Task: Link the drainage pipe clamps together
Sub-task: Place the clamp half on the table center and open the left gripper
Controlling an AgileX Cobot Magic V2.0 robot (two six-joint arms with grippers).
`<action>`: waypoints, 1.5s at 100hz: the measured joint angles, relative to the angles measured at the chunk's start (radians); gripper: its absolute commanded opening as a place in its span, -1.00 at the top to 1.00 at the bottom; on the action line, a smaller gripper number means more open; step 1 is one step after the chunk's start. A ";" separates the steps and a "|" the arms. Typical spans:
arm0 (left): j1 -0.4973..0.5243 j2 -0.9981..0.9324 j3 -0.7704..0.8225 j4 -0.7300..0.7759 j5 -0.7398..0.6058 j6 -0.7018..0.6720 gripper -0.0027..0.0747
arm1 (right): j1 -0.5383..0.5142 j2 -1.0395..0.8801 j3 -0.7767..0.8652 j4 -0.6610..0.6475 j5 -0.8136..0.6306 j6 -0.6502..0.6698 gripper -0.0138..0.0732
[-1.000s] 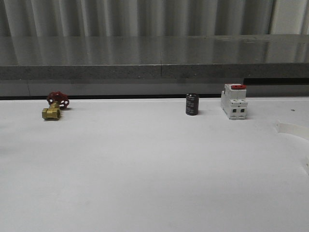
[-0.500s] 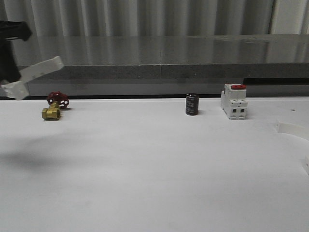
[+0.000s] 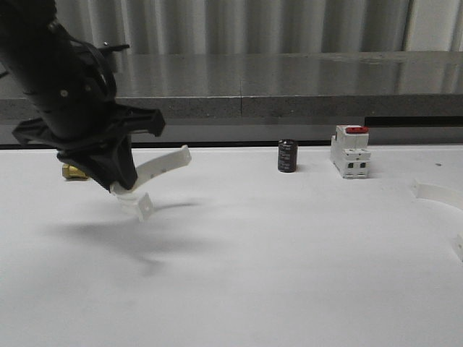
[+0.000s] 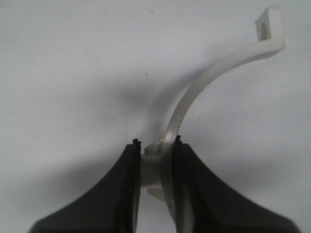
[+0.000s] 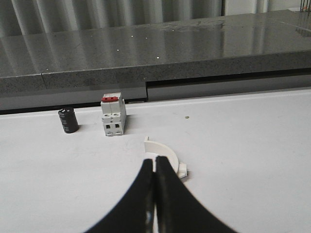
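Observation:
One drainage pipe clamp [image 3: 160,168], a white curved half-ring with a flanged end, hangs above the table at the left. My left gripper [image 3: 121,189] is shut on it. In the left wrist view the fingers pinch the clamp [image 4: 209,82] near a small tab at my left gripper [image 4: 156,145], and the arc curves away to its flanged end. The other drainage pipe clamp [image 3: 438,192] lies on the table at the far right. In the right wrist view that clamp [image 5: 165,148] sits just beyond my right gripper [image 5: 155,161], whose fingers are pressed together with nothing between them.
A black cylinder [image 3: 288,156] and a white breaker with a red switch [image 3: 351,152] stand at the back of the white table. A brass valve [image 3: 72,172] is partly hidden behind my left arm. A grey ledge [image 3: 289,87] runs along the back.
My left arm has swung in from the left edge, moving right and down over the table with the clamp in its grip. It now covers most of the valve.

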 measured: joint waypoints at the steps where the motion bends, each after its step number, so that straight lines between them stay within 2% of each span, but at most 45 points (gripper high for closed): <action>1: 0.001 0.007 0.000 0.000 -0.002 -0.001 0.94 | 0.000 0.000 0.000 0.000 0.000 0.000 0.84; 43: -0.014 0.105 -0.002 0.000 -0.075 -0.022 0.93 | 0.000 0.000 0.000 0.000 0.000 0.000 0.84; 57: -0.014 0.105 -0.002 -0.002 -0.077 -0.022 0.83 | 0.000 0.000 0.000 0.000 0.000 0.000 0.84; 64: -0.014 0.105 -0.002 -0.002 -0.077 -0.022 0.64 | 0.000 0.000 0.000 0.000 0.000 0.000 0.84; 71: -0.014 0.105 -0.002 -0.002 -0.072 -0.022 0.34 | 0.000 0.000 0.000 0.000 0.000 0.000 0.84; 83: -0.014 0.105 -0.002 -0.002 -0.059 -0.022 -0.37 | 0.000 0.000 0.000 0.000 0.000 0.000 0.84; 88: -0.014 0.105 -0.002 -0.004 -0.057 -0.022 -0.59 | 0.000 0.000 0.000 0.000 0.000 0.000 0.84; 95: -0.014 0.105 -0.002 -0.008 -0.052 -0.022 -0.77 | 0.000 0.000 0.000 0.000 0.000 0.000 0.84; 121: -0.014 0.073 -0.002 -0.020 -0.044 -0.022 -0.78 | 0.000 0.000 0.000 0.000 0.000 0.000 0.84; 150: -0.014 -0.192 0.027 0.058 -0.048 -0.022 -0.78 | 0.000 0.000 0.000 0.000 0.000 0.000 0.84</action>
